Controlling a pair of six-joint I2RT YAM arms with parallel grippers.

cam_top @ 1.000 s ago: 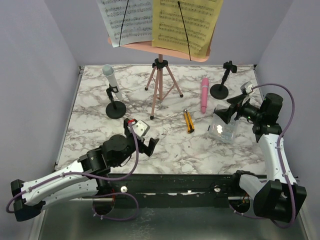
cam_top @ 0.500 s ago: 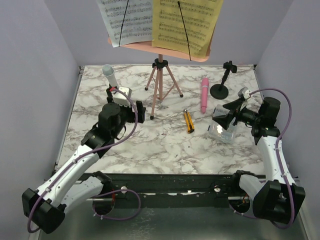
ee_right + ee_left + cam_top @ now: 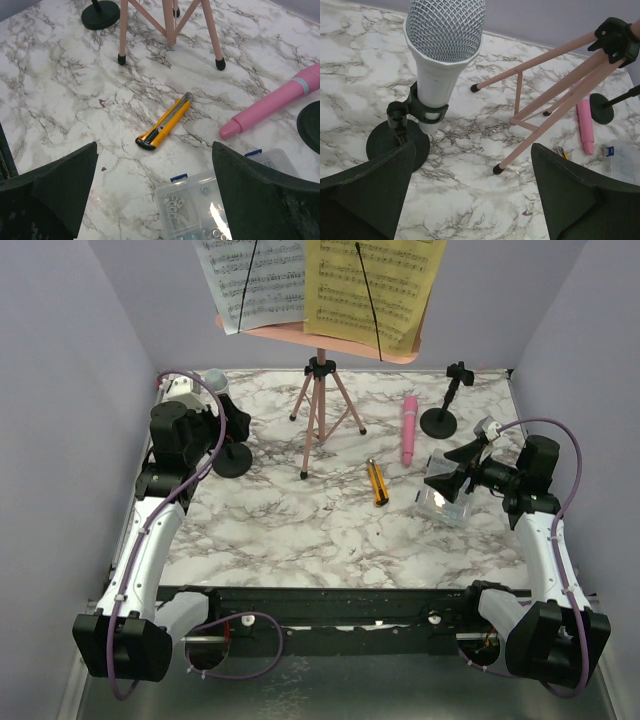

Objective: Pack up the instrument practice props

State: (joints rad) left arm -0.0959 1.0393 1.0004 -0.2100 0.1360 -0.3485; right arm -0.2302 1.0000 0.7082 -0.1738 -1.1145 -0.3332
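The pink music rack (image 3: pixel 322 338) on its pink tripod (image 3: pixel 322 412) stands at the back and carries white pages (image 3: pixel 255 280) and yellow pages (image 3: pixel 375 285). The grey-white microphone (image 3: pixel 445 45) stands clipped in the left black mount (image 3: pixel 395 145). My left gripper (image 3: pixel 232 422) is open just in front of it, with nothing between its fingers (image 3: pixel 370 190). The pink microphone (image 3: pixel 409 430) lies flat beside the empty right mount (image 3: pixel 440 420). My right gripper (image 3: pixel 452 468) hangs open above the clear box (image 3: pixel 220 205).
A yellow-and-black cutter (image 3: pixel 379 482) lies mid-table, between the tripod's feet (image 3: pixel 121 59) and the clear box (image 3: pixel 447 498) of small metal nuts. Purple walls close in the table on three sides. The tripod's legs (image 3: pixel 545 125) spread just right of the left gripper.
My left arm has swung from the near front of the table to the back left, up to the grey-white microphone's mount. The right gripper has edged slightly left over the box.
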